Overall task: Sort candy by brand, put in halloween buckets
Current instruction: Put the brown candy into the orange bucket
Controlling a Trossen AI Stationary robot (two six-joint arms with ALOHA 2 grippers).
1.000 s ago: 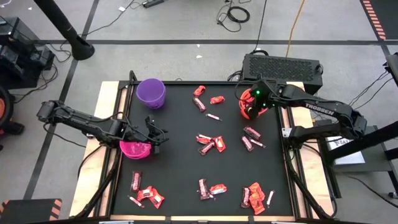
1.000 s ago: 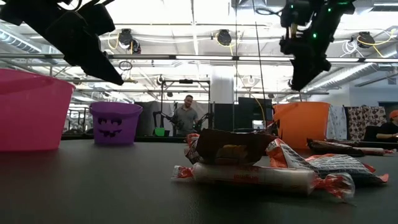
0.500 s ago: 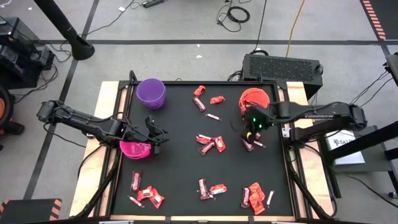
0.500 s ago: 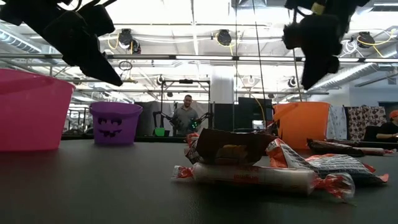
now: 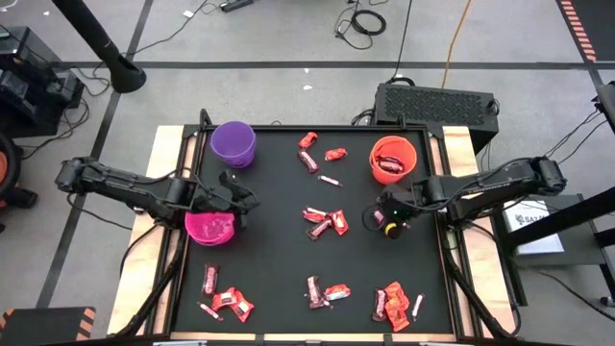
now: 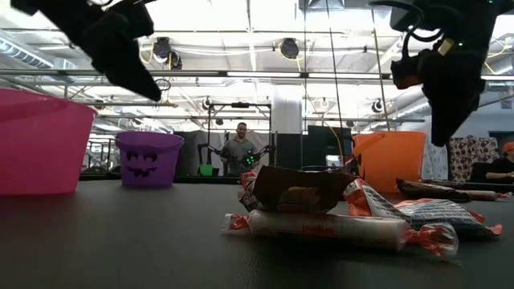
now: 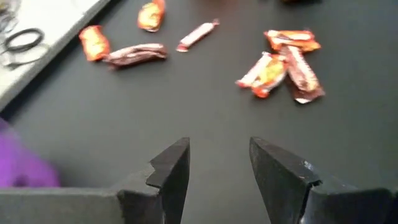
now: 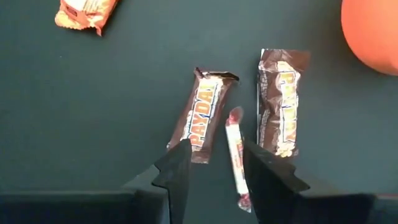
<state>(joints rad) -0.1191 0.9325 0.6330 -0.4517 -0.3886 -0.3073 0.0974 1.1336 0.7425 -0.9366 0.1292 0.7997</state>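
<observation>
Candy stick [image 8: 236, 157] looks light, slippery; right gripper [image 8: 214, 163], fingers apart, should pinch mid-length; left gripper [image 7: 219, 163] also unclenched.

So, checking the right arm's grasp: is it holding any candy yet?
No: the right gripper is open and empty, above a thin stick between two PayDay bars.

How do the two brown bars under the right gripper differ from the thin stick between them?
The two PayDay bars are wide, flat and brown with yellow lettering; the thin stick is narrow, pinkish-white with red twisted ends. The bars lie farther from the right gripper; the stick reaches between its open fingers. All three lie flat on the black table.
</observation>
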